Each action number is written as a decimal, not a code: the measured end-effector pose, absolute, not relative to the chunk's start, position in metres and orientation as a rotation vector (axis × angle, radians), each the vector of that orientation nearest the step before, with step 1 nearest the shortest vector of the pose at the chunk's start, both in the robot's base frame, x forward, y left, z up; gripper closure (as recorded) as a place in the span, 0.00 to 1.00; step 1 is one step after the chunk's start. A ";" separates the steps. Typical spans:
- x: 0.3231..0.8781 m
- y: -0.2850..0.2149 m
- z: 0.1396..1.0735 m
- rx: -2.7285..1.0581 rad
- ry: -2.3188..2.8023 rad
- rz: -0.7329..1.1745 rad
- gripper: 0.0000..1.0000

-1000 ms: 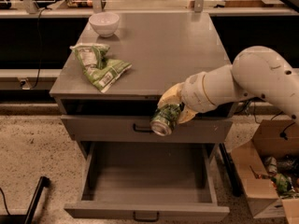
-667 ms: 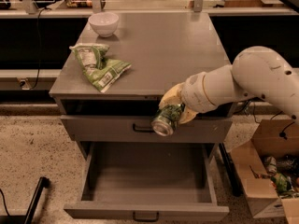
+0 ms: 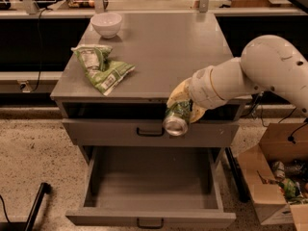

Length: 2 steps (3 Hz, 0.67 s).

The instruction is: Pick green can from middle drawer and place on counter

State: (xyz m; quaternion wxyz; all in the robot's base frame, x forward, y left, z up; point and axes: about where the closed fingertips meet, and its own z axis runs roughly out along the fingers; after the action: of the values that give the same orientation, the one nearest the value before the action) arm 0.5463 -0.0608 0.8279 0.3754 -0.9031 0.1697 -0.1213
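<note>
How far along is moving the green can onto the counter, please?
Done: the small green aluminium can is out of the open grey metal middle drawer. In hand: the claw grips it below the front edge of the flat grey counter. Left: placing it on top.

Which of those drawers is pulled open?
The lower drawer, pulled out showing its floor; the upper drawer shows only its closed front. The end effector holds the green can before that front.
</note>
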 end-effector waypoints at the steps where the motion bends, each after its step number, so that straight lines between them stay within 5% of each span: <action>1: 0.531 -0.075 0.837 -2.347 0.448 -0.320 0.77; 2: 0.505 -0.091 0.834 -2.388 0.482 -0.306 0.76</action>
State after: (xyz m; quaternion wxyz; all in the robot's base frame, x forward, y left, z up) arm 0.5050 -0.0907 0.8344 0.3364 -0.9159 0.1848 -0.1174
